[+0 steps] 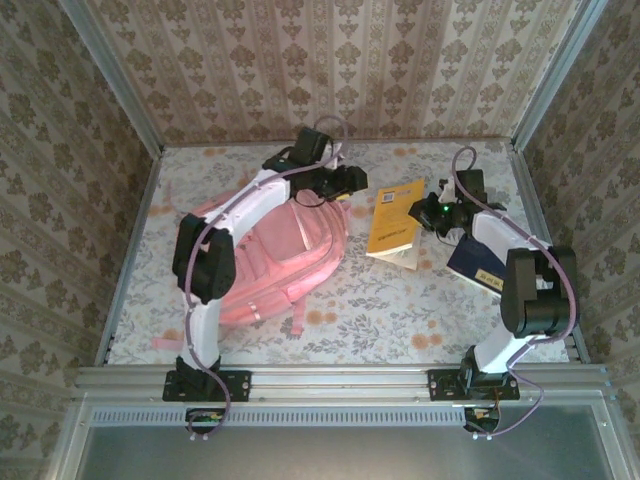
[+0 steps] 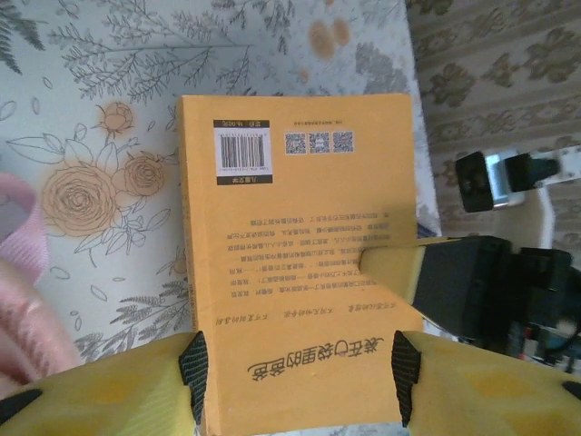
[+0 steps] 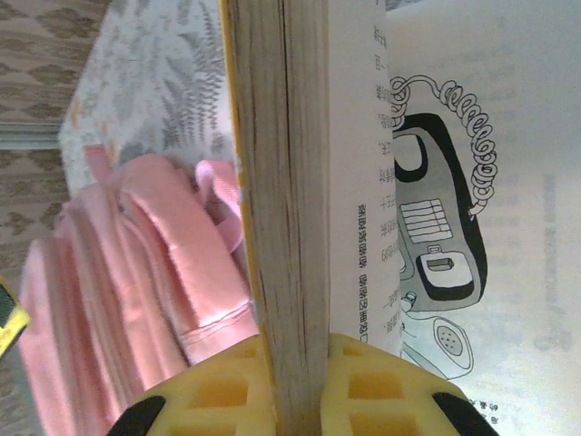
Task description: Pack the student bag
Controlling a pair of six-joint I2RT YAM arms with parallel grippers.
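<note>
Your floral-print table [image 1: 380, 310] carries the student bag [image 1: 300, 250], which lies flat on its left half and partly under the left arm [image 1: 205, 265]. One pale strap points toward the near edge. Just right of the bag, near the table's middle, is a yellow book [image 1: 393, 218] with its barcoded back cover facing up. A dark blue book [image 1: 470, 265] lies beside it, under the right arm [image 1: 530, 290]. Your right tool [image 3: 300, 381] is clamped on the yellow book's page block, and a page with a telephone drawing lies open alongside. Your left tool [image 2: 300, 368] has its jaws apart, with black pads [image 2: 195, 368] on either side of the yellow book's end. You cannot tell whether they touch it.
</note>
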